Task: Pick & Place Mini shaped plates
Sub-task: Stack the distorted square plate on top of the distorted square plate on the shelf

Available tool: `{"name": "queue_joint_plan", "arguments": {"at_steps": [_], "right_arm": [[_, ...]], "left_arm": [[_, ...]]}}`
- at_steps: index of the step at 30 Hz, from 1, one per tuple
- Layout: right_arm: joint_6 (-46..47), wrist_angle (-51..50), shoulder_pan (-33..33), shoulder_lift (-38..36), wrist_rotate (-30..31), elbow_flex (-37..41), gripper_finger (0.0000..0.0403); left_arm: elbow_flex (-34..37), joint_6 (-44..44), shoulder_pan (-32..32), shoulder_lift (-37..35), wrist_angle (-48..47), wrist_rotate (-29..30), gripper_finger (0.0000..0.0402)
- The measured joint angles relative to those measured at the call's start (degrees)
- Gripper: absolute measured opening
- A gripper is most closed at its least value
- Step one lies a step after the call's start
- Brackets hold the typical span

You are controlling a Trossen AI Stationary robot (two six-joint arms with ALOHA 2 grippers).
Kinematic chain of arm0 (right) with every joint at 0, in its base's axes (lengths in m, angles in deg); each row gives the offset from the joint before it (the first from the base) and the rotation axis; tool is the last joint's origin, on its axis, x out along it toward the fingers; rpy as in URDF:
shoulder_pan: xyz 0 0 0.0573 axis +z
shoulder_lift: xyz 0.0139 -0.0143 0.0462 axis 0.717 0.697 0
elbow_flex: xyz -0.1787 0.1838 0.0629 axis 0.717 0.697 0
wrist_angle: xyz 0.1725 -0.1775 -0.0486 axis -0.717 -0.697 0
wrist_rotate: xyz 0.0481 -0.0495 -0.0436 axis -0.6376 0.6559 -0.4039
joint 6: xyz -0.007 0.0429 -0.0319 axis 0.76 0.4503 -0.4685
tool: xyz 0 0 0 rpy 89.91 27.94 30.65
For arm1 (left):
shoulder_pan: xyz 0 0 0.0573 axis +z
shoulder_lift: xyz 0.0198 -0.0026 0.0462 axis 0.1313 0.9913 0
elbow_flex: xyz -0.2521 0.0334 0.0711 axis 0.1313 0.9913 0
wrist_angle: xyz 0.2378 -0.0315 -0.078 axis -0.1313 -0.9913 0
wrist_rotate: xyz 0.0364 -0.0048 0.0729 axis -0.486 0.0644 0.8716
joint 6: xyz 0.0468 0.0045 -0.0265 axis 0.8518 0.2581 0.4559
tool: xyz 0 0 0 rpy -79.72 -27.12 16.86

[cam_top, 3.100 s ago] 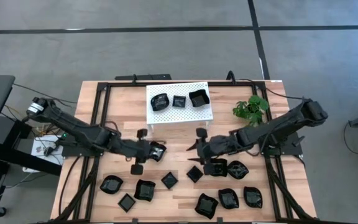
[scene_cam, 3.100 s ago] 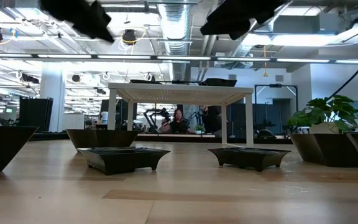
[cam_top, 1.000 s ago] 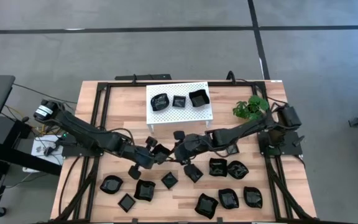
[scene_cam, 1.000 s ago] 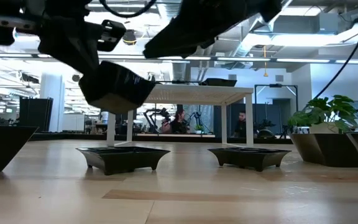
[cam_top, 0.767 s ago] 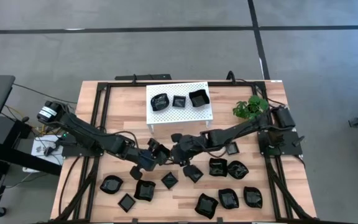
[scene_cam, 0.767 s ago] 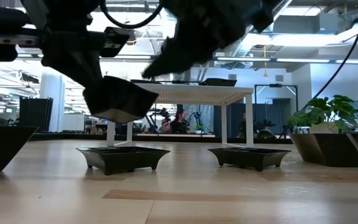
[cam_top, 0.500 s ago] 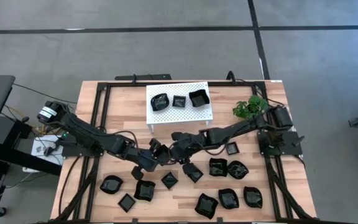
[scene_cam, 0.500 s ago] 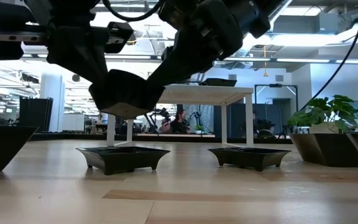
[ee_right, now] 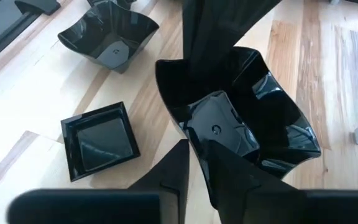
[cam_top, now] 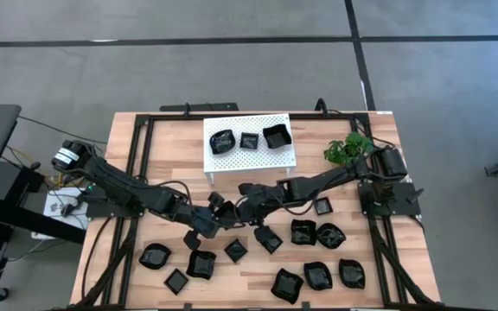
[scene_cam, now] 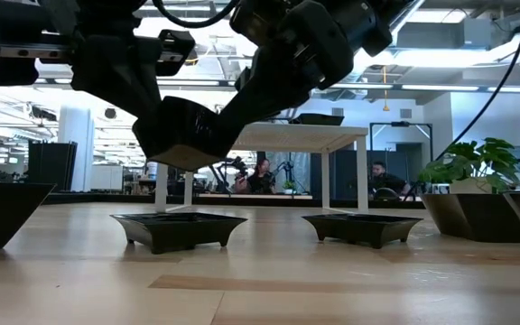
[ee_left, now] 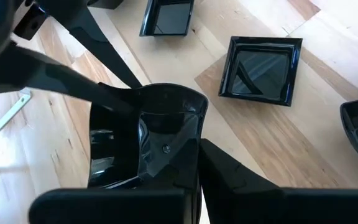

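I read this as a hand-over in mid-air, just below the centre of the high view. My left hand (cam_top: pixel 207 221) is clamped on the rim of a wavy black plate (scene_cam: pixel 183 134), which the low view shows lifted clear of the table (cam_top: pixel 171 138). My right hand (cam_top: pixel 236 213) has reached across and its fingers (ee_right: pixel 185 165) straddle the opposite rim, pinched close on it. Whether that grip already bears any weight I cannot tell.

Next, as I judge it, the right hand must be firm on the rim before the left lets go. Then the plate should travel to the white rack (cam_top: pixel 251 157) in the upper middle, where three plates already sit.

The table is pale wood in a dark frame. More black plates, square and wavy, lie along the lower part of the high view, and a small green plant (cam_top: pixel 348 149) stands at upper right. Beyond the table, the low view shows an open hall with ceiling lights and people far off.
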Motion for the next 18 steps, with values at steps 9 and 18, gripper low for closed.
{"name": "queue_joint_plan", "arguments": {"at_steps": [9, 18], "right_arm": [[-0.48, -0.28, -0.04, 0.0, -2.77, 0.04, 0.0003], [2.15, -0.92, 0.27, -0.02, -2.77, 0.04, 0.0003]], "left_arm": [[0.02, -0.38, 0.43, 0.0, 0.57, 2.57, 0.0019], [0.02, -3.51, 0.45, 0.0, 1.77, 3.1, 0.008]]}}
